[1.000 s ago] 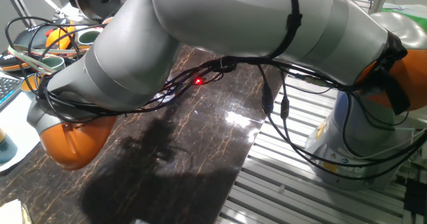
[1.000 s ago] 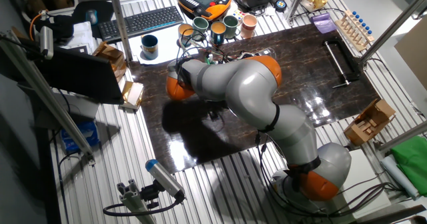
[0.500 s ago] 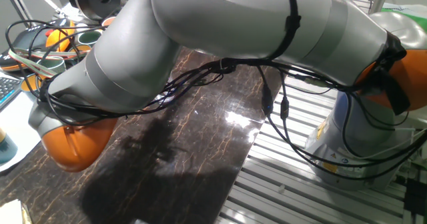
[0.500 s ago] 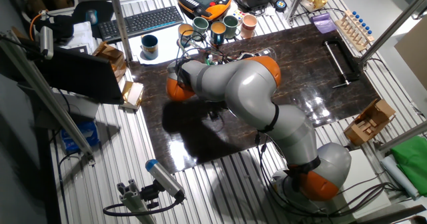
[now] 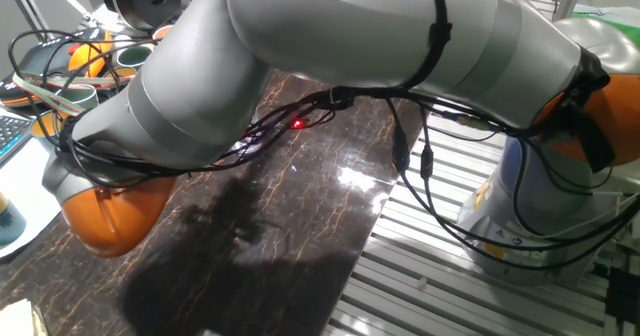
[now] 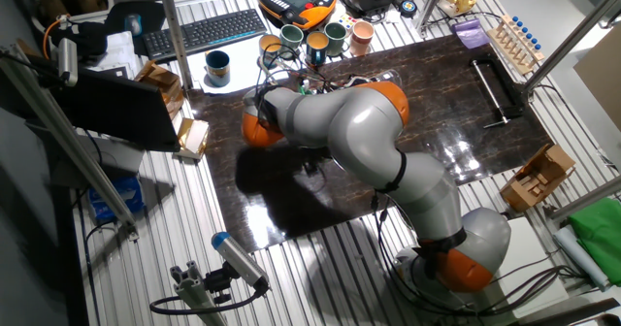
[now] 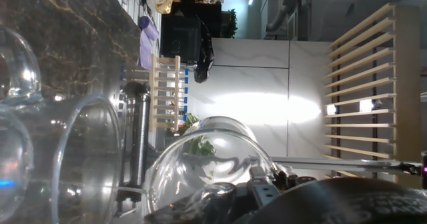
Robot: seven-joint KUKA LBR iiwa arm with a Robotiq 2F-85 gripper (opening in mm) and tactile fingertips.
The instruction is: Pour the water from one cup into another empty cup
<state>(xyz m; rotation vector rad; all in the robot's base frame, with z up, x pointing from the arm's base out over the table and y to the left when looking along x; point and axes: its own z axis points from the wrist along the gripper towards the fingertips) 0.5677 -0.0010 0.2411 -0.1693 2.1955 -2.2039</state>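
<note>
In the hand view the room lies turned on its side. The shorter rounded glass (image 7: pixel 207 161) sits close to the camera, upright, with the taller straight tumbler (image 7: pixel 83 164) at the left. Wavy streaks show inside the short glass; I cannot tell water from reflections. My gripper (image 7: pixel 263 192) is shut on the short glass; only a dark part of it shows at the bottom edge. In both fixed views the arm (image 6: pixel 340 122) (image 5: pixel 330 36) hides the gripper and most of both glasses.
Several coloured mugs (image 6: pixel 317 43) and a blue mug (image 6: pixel 217 66) stand at the table's back edge, beside a keyboard (image 6: pixel 204 30). A black clamp (image 6: pixel 493 88) and a wooden rack (image 6: pixel 512 40) are at the right. Cables (image 5: pixel 400 146) hang under the arm over the dark marble top (image 6: pixel 437 103).
</note>
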